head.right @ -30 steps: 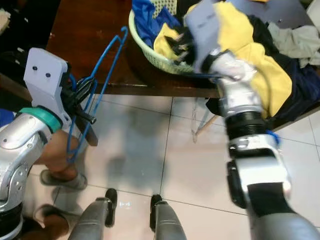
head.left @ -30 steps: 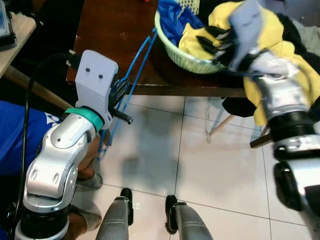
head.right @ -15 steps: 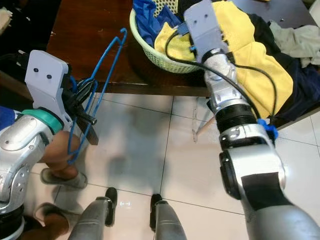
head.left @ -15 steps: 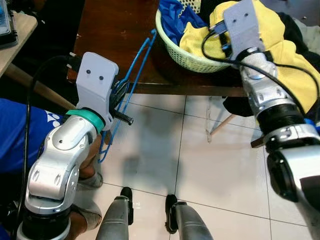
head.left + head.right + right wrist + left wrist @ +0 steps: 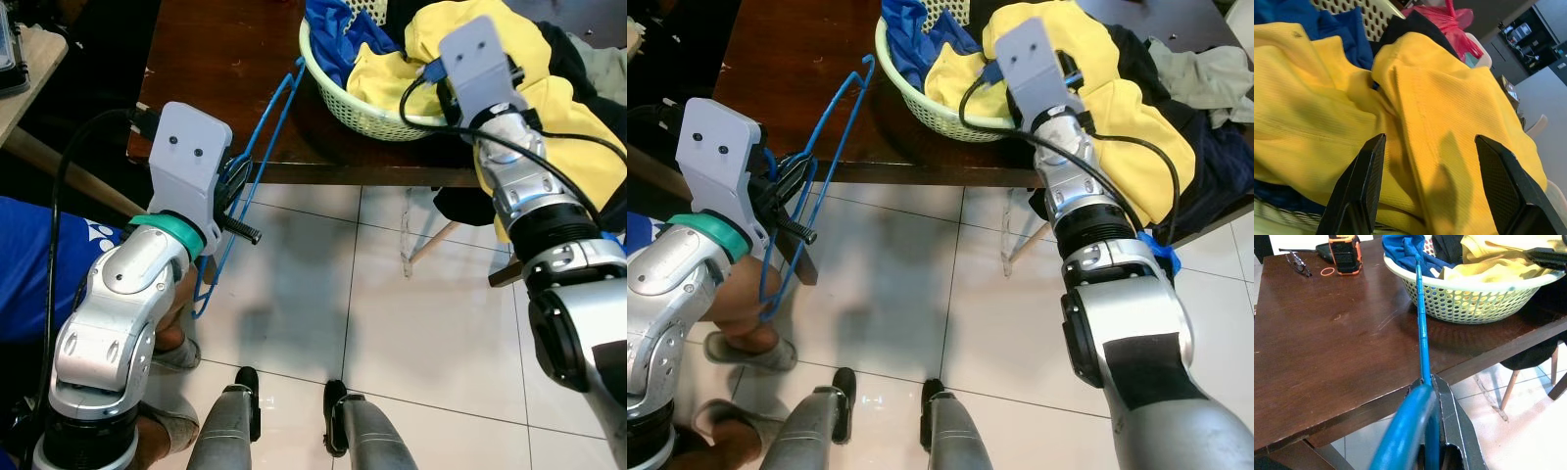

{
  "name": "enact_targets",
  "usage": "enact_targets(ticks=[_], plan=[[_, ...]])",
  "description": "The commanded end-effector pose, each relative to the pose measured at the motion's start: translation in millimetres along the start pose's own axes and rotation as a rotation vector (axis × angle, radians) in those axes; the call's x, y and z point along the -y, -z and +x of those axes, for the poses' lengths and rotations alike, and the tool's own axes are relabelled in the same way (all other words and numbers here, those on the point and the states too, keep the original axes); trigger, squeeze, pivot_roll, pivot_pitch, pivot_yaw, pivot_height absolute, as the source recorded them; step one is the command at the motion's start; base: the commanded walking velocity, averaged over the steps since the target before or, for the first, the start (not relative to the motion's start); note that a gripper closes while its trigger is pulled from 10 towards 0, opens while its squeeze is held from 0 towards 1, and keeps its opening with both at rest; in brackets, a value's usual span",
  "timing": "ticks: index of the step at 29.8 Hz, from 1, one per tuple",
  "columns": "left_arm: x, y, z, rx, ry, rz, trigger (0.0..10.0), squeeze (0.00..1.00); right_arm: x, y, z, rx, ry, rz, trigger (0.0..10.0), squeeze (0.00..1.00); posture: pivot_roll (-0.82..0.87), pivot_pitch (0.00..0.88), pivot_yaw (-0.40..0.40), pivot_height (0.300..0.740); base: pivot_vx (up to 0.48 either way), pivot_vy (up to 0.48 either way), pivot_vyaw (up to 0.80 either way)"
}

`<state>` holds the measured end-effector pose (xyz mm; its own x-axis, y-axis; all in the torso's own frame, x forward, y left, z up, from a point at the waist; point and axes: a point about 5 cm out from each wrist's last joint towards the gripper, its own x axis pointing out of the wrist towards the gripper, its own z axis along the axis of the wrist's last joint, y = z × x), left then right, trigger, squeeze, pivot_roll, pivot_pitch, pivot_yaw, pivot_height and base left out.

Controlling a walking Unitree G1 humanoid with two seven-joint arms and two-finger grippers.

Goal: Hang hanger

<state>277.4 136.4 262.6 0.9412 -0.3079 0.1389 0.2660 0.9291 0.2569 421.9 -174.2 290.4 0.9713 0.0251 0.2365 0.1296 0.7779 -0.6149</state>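
So the left gripper [image 5: 233, 186] is clamped on the blue hanger [image 5: 257, 162], whose long axis runs from its jaws up toward 1 o'clock, tip ending just beside the basket [image 5: 364, 110] rim on the table [image 5: 216, 69]. The right gripper [image 5: 1425, 186] has its fingers spread wide, empty, hovering right over the yellow shirt [image 5: 1449, 112] at about 2 o'clock from the hanger. Looks like the right arm is way nearer the shirt, the left keeps the hanger.
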Motion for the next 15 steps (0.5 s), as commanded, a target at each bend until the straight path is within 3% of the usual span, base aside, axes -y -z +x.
enact_targets(ticks=[1,6,8,15], plan=[[3.1,-1.0,-0.9,0.008,0.017,0.004,10.0,0.00,-3.9,-2.9,1.2,-0.006,-0.016,-0.030,10.0,0.00,0.06,0.249,-0.022,0.740,0.000,0.000,0.00],[2.8,-0.8,-1.5,0.007,0.014,0.005,10.0,0.00,-8.3,-11.9,3.6,0.006,-0.024,-0.054,10.0,0.00,0.06,0.249,-0.022,0.740,0.000,0.000,0.00],[2.2,-0.2,-2.0,0.004,0.010,0.005,10.0,0.00,-8.1,-22.0,8.3,-0.015,-0.044,-0.020,10.0,0.00,0.05,0.246,-0.024,0.740,0.000,0.000,0.00],[2.3,0.4,-1.8,0.003,0.006,0.002,10.0,0.00,-4.5,-16.3,9.4,-0.064,-0.079,-0.024,10.0,0.00,0.04,0.247,-0.028,0.740,0.000,0.000,0.00]])
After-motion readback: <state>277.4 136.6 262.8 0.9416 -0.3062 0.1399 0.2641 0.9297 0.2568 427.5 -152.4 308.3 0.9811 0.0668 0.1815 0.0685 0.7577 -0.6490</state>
